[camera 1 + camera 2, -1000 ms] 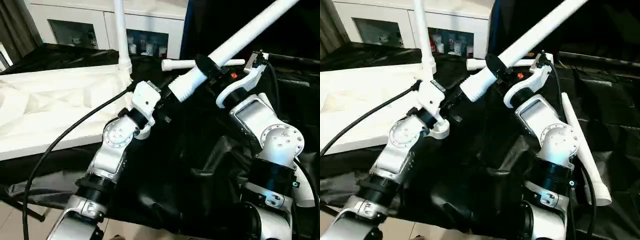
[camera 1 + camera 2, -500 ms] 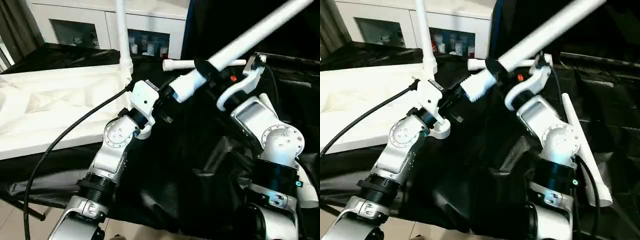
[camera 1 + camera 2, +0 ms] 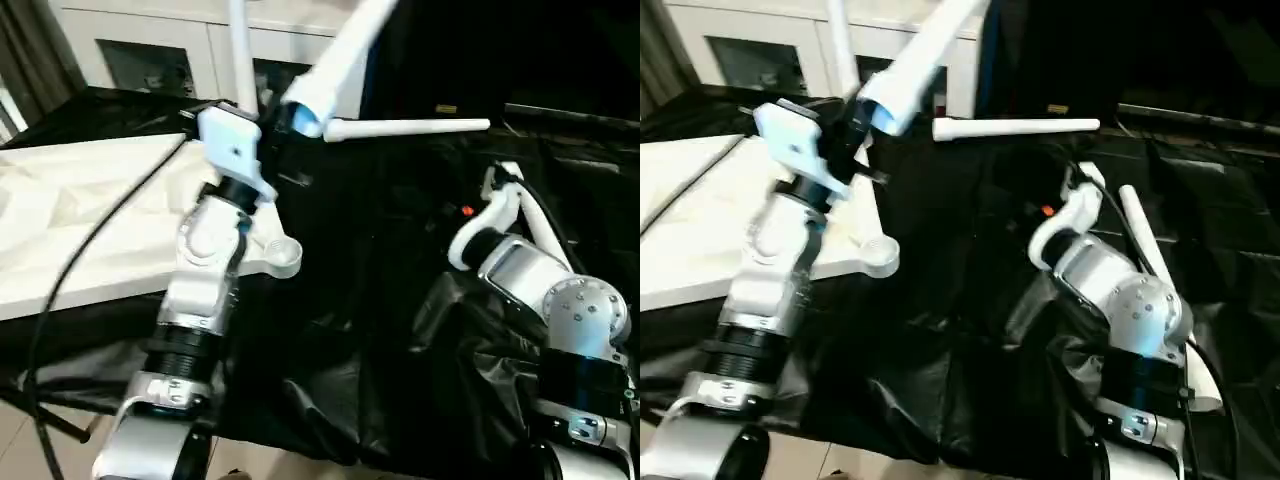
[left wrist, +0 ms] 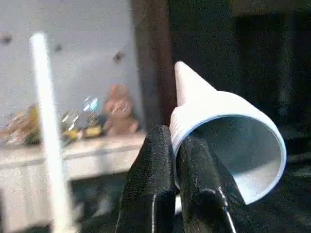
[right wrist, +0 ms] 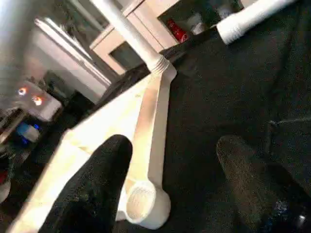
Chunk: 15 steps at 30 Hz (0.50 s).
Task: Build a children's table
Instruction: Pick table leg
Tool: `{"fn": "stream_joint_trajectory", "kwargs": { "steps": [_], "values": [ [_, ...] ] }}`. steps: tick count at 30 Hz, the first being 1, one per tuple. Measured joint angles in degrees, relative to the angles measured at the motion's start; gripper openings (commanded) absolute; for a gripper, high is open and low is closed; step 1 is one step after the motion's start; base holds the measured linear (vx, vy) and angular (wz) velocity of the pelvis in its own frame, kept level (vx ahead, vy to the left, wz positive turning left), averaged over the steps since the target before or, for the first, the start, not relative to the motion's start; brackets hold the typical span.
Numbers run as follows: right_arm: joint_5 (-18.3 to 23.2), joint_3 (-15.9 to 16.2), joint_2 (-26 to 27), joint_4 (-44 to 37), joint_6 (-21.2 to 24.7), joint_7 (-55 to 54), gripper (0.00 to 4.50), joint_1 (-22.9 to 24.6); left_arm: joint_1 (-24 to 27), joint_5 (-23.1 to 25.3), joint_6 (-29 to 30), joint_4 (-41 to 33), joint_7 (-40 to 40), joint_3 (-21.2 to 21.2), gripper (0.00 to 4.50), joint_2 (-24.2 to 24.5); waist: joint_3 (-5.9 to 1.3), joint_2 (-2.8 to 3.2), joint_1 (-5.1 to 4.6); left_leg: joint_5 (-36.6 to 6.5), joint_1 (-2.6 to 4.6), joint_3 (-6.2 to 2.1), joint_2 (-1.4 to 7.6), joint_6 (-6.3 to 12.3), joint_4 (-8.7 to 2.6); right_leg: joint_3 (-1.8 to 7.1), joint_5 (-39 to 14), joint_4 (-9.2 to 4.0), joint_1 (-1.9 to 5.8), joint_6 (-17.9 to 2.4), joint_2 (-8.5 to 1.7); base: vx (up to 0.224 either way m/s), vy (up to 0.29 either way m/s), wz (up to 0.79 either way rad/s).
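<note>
The white table top (image 3: 70, 215) lies with its ribbed underside up on the left. One leg (image 3: 239, 55) stands upright in its far corner socket, and the near corner socket (image 3: 281, 258) is empty. My left gripper (image 4: 175, 141) is shut on the rim of a second leg (image 3: 335, 60), at the open threaded end. That leg is raised and slants up and away above the top's right edge. My right gripper (image 5: 172, 145) is open and holds nothing, low over the black cloth to the right. Two more legs (image 3: 405, 127) (image 3: 1145, 250) lie on the cloth.
A black cloth (image 3: 380, 300) covers the work surface and hangs in folds at the front. A white cabinet with glass doors (image 3: 150, 50) stands behind the table top. A black cable (image 3: 90, 255) runs along my left arm.
The right gripper opened, let go of the slanted leg and dropped away to the right. My left arm swung the leg left and upward toward the table top.
</note>
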Motion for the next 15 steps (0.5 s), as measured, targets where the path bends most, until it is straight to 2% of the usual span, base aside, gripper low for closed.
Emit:
{"fn": "stream_joint_trajectory", "kwargs": {
  "steps": [5, 8, 15],
  "values": [
    [-8.74, 6.33, -4.31, -2.8, -6.01, 1.81, 3.19, 3.01, -4.68, 1.96, 4.53, 10.37, 1.35, 0.43, 0.03, 2.31, 0.0, 0.02, 0.32, 0.05, -0.11, 0.0, -0.01, -0.12, 0.01, 0.01, 0.3, -0.19, -0.03, 0.08, -0.01, 0.0, 0.0, 0.0],
    [-12.84, 9.81, -6.09, -4.51, -9.63, 1.67, 3.19, 3.93, -7.86, 1.77, 6.01, 16.24, 1.53, 0.82, 0.03, 2.05, 0.0, 0.02, 0.34, 0.1, -0.3, 0.0, -0.01, -0.04, 0.06, 0.0, 0.46, -0.29, -0.1, 0.11, -0.01, 0.0, 0.0, 0.0],
    [-17.28, 12.43, -6.81, -6.46, -12.93, 1.81, 3.19, 5.88, -13.99, 3.29, 6.5, 27.73, 2.79, 1.31, 0.03, 3.02, -0.01, 0.04, 0.18, 0.13, -0.33, -0.02, -0.01, 0.06, 0.09, 0.0, 0.59, -0.3, -0.11, 0.07, -0.01, 0.0, 0.0, 0.0]
  ]
}}
